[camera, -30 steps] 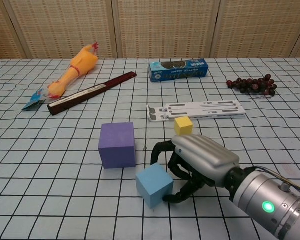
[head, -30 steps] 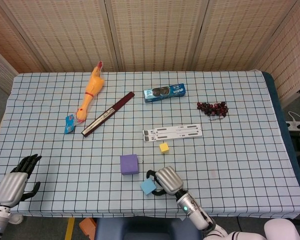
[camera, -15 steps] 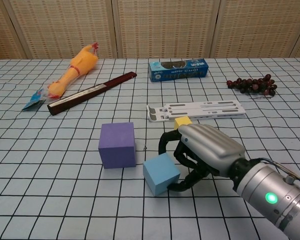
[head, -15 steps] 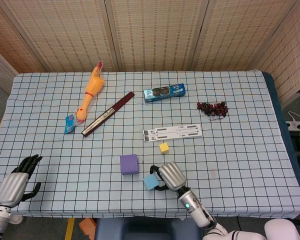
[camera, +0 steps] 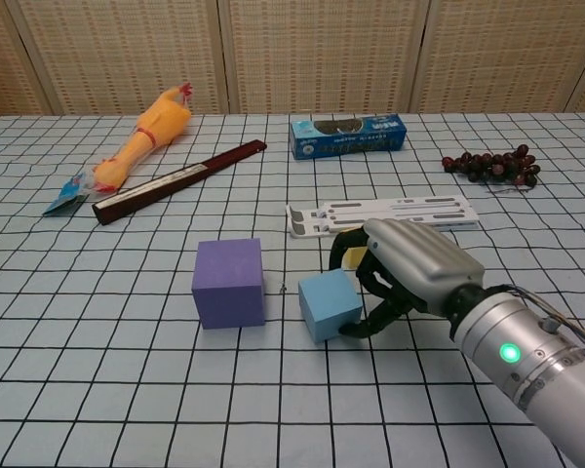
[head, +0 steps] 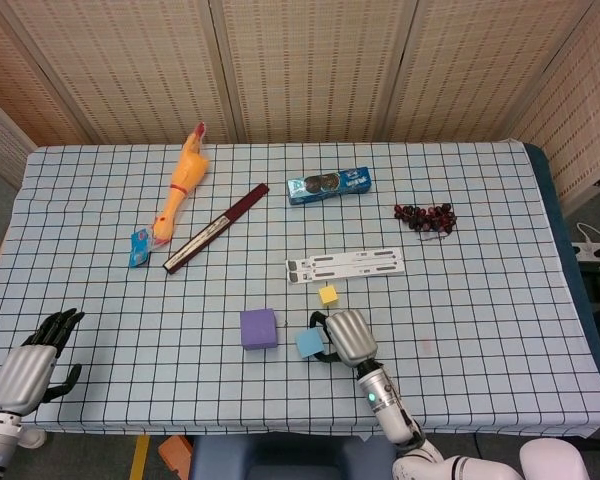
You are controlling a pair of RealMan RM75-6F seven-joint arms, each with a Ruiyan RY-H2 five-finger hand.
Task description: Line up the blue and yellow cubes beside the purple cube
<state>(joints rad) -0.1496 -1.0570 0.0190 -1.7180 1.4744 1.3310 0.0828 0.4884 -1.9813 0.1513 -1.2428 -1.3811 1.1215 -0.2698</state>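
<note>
- The right hand's (camera: 409, 268) dark fingers (camera: 366, 326) curl around the blue cube (camera: 330, 305), clamping it from the side away from the purple cube (camera: 229, 282).
- The blue cube sits just right of the purple cube in the chest view, apart from it by a narrow gap, turned slightly askew to it.
- The yellow cube (head: 328, 294) lies just behind the blue cube, farther from the purple cube, partly hidden by the right hand in the chest view.
- A white flat rack (camera: 385, 215) lies just beyond the yellow cube, behind and right of the purple cube.
- A blue cookie box (camera: 348, 135), a dark stick (camera: 178, 181), a rubber chicken (camera: 145, 136) and a grape bunch (camera: 491, 164) lie well beyond the purple cube.
- The left hand (head: 35, 362) hovers over the table's near left corner, far left of the purple cube, fingers spread and holding nothing.
</note>
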